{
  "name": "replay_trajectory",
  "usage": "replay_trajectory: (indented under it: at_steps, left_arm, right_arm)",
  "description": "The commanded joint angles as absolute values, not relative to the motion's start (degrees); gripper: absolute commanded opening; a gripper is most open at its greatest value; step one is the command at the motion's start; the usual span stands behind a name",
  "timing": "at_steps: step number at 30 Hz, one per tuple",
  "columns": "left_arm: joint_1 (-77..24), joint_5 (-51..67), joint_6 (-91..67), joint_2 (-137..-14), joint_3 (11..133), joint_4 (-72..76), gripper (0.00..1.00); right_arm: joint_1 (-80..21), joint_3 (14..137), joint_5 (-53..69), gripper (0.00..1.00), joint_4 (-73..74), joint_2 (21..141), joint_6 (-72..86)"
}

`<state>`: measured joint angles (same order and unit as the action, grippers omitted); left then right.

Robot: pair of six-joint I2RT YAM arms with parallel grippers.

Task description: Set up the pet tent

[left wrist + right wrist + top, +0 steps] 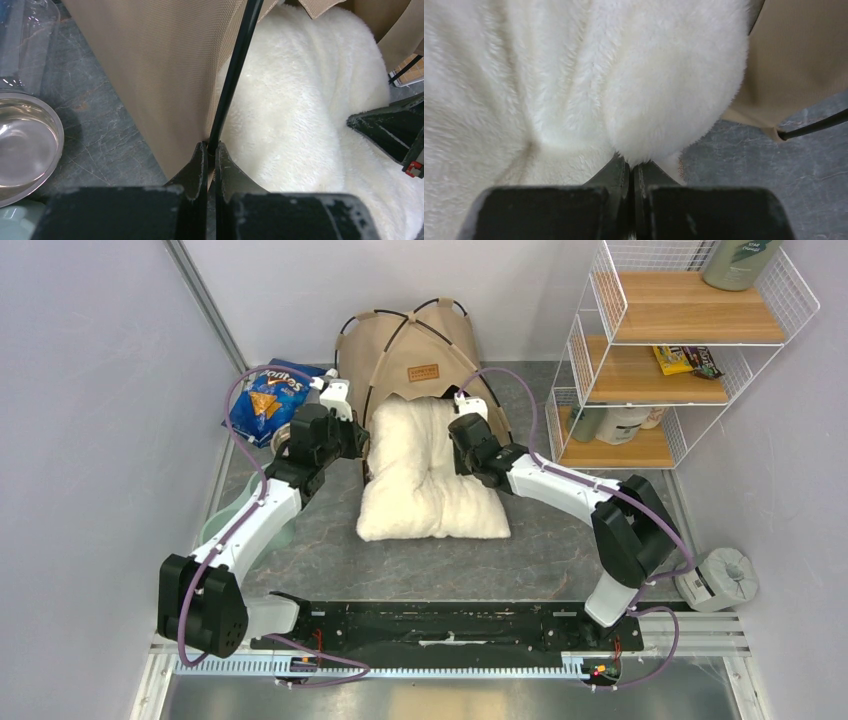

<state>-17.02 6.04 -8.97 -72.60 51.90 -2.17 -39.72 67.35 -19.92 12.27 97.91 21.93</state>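
The tan pet tent (410, 345) stands at the back of the table, its black poles arched and its doorway facing me. A fluffy white pillow (425, 475) lies half inside the doorway and spills forward. My left gripper (211, 150) is shut on a thin black tent pole (235, 75) at the doorway's left edge, beside the tan fabric (165, 65). On the pillow's right edge, my right gripper (632, 166) is shut, pinching a bulge of the pillow (674, 90). Tent fabric (799, 60) and a pole end show to its right.
A blue chip bag (268, 400) lies left of the tent. A metal bowl (25, 145) and a pale green dish (215, 525) sit by the left arm. A white wire shelf (680, 350) with bottles and snacks stands at right. A small white bin is near the right base.
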Motion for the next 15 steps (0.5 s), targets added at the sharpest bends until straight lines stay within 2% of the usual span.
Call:
replay_trajectory:
  at_steps: [1,6,10,15]
  left_arm:
    - [-17.40,6.74,-9.05,-73.67,54.52,-4.70,0.02]
    - [-17.49,6.84,-8.79,-74.62,55.79,-5.71,0.02]
    - [-17.57,6.59,-8.70,-75.19,55.96,-5.91,0.02]
    - [-17.81,6.43,-8.79,-76.31,56.43,-5.76,0.02]
  right_arm:
    - [-40.96,73.94,-27.29,0.00,8.98,96.54,17.03]
    - [-40.96,77.78,-40.46,0.00,4.72,99.32,12.21]
    - [-40.94,77.91,-38.07,0.00,-4.99,103.18,5.66]
    - [-41.04,81.44,-36.06,0.00,-5.21,111.21,4.90]
